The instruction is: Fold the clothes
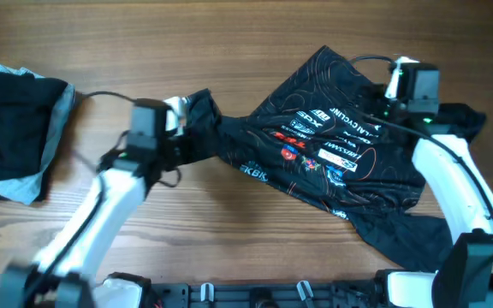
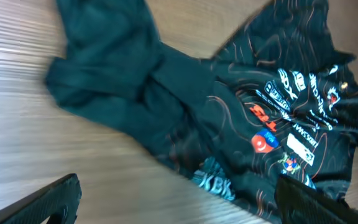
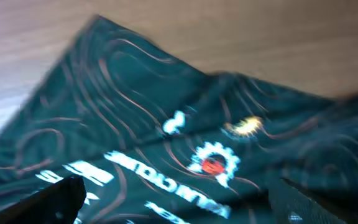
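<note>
Clutter on the wooden table (image 1: 229,34) is slight: a pile of plain black and light blue garments (image 1: 11,128) sits at the far left edge, well apart from the jersey (image 1: 332,145). The jersey lies rumpled across the middle and right of the table, logos facing up, with one dark sleeve (image 1: 199,115) bunched out toward the left.

The left gripper (image 1: 176,113) hangs at that sleeve's end, and a thin black cable (image 1: 101,96) loops behind its arm. The right gripper (image 1: 395,77) is over the jersey's upper right part, and the white right arm (image 1: 443,171) crosses the cloth there and hides its right edge from above.

The overhead view does not show either claw's opening. The left wrist camera does: its two dark fingers (image 2: 51,199) stand wide apart at the bottom corners, with nothing pinched and the twisted sleeve and the KBK lettering (image 2: 213,183) below. The right wrist view is blurred, yet its fingers (image 3: 55,199) are likewise spread wide and grip nothing, above a red and white cog logo (image 3: 215,162) and orange contour lines.
</note>
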Robot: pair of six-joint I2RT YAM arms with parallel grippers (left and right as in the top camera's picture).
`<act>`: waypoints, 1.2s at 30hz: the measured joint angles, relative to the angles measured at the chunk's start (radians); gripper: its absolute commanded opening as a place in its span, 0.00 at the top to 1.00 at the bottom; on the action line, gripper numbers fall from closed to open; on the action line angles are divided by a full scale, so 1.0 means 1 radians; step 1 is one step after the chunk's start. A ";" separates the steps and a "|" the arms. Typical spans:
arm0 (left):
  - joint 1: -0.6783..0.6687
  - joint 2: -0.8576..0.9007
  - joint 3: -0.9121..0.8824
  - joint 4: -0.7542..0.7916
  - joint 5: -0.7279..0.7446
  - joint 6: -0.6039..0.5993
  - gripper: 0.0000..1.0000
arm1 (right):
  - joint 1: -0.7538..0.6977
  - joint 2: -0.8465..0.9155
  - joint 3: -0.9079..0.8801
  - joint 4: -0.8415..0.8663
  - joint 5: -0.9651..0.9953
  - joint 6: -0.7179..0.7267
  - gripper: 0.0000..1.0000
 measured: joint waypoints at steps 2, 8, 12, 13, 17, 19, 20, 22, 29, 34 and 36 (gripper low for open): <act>-0.059 0.117 0.003 0.086 0.004 -0.054 0.00 | -0.025 0.000 0.000 -0.035 -0.002 -0.004 0.00; -0.127 0.354 0.019 0.322 0.010 -0.119 0.67 | -0.037 0.000 -0.001 -0.069 -0.006 -0.011 0.00; -0.127 0.430 0.021 0.404 -0.057 -0.123 0.96 | -0.037 0.000 -0.001 -0.095 -0.008 -0.011 0.00; -0.124 0.436 0.020 0.433 -0.088 -0.124 0.96 | -0.037 0.000 -0.001 -0.100 -0.008 -0.011 0.00; 0.023 0.446 0.129 0.436 -0.177 -0.085 0.96 | -0.038 0.000 -0.001 -0.116 0.000 0.012 0.00; 0.126 0.453 0.288 0.343 -0.182 -0.077 0.42 | -0.049 0.000 0.000 -0.116 0.001 0.032 0.00; 0.171 0.453 0.372 0.299 -0.180 -0.071 0.00 | -0.057 0.000 -0.001 -0.116 0.001 0.036 0.00; 0.235 0.452 0.518 0.207 -0.163 -0.063 0.00 | -0.067 0.000 -0.001 -0.116 0.001 0.042 0.00; 0.236 0.449 0.599 -0.544 0.000 -0.060 0.00 | -0.070 0.000 -0.001 -0.252 0.000 0.042 0.00; 0.050 0.449 0.554 -0.666 0.030 -0.047 0.00 | -0.070 0.000 -0.001 -0.261 0.000 0.042 0.00; -0.042 0.449 0.507 -0.619 0.030 -0.048 0.00 | -0.070 0.000 -0.001 -0.274 0.000 0.042 0.00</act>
